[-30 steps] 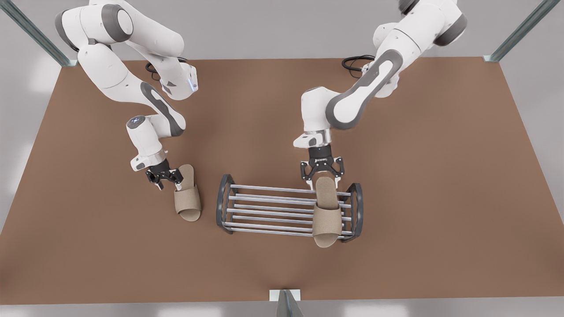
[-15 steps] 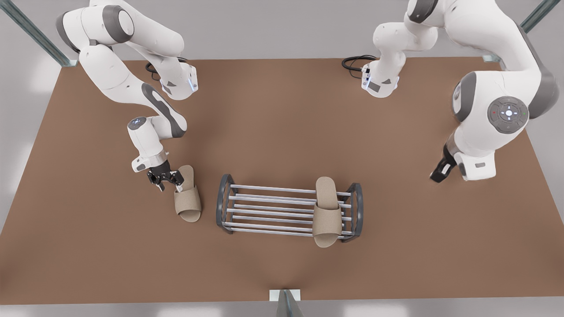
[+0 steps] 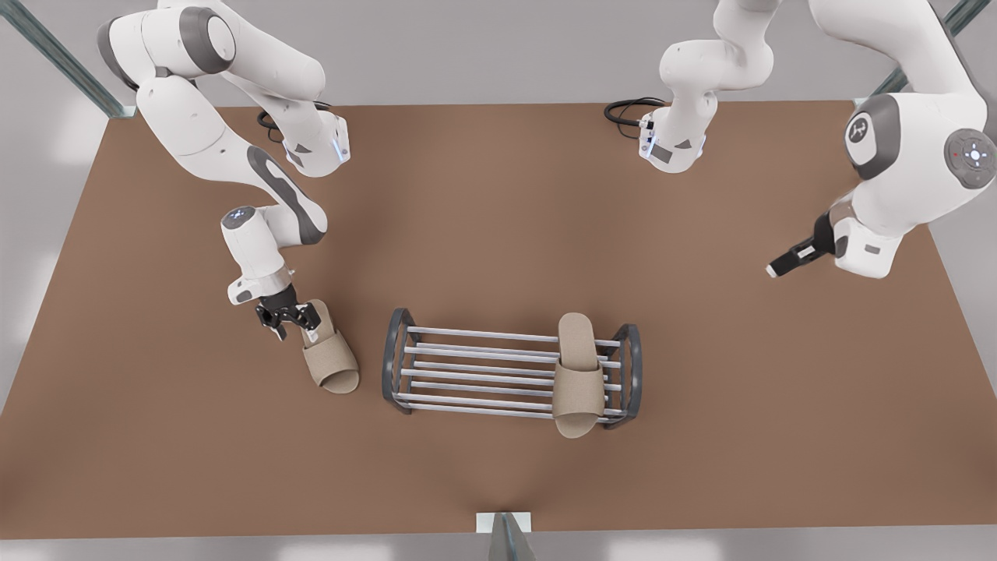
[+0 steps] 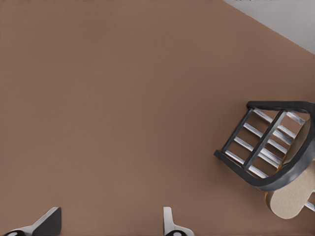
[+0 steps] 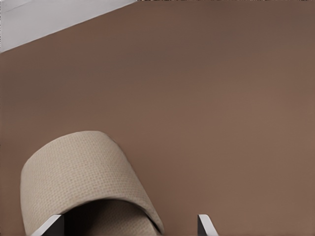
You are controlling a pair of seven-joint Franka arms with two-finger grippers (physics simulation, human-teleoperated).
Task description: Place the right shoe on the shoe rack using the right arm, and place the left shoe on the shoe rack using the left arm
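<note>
The shoe rack (image 3: 475,334) stands at the middle front of the brown table. The left shoe (image 3: 578,382), a beige slipper, lies across its bars at the end toward the front view's right; its toe (image 4: 290,201) pokes past the rack's front bar. The right shoe (image 3: 331,354) lies on the table off the rack's other end, its heel turned toward my right gripper (image 3: 290,327). That gripper (image 5: 129,225) is open and is at the side of the shoe's heel. My left gripper (image 3: 783,266) hangs open (image 4: 108,226) above bare table far toward the front view's right.
Black cables lie by each arm's base at the back edge (image 3: 629,111) (image 3: 269,121). Bare brown table (image 3: 740,405) stretches on both sides of the rack. Metal posts mark the back corners (image 3: 919,58).
My left arm let go of the left shoe on the rack, swung away toward the front view's right and rose. The right shoe turned slightly at my right gripper, toe swinging toward the rack.
</note>
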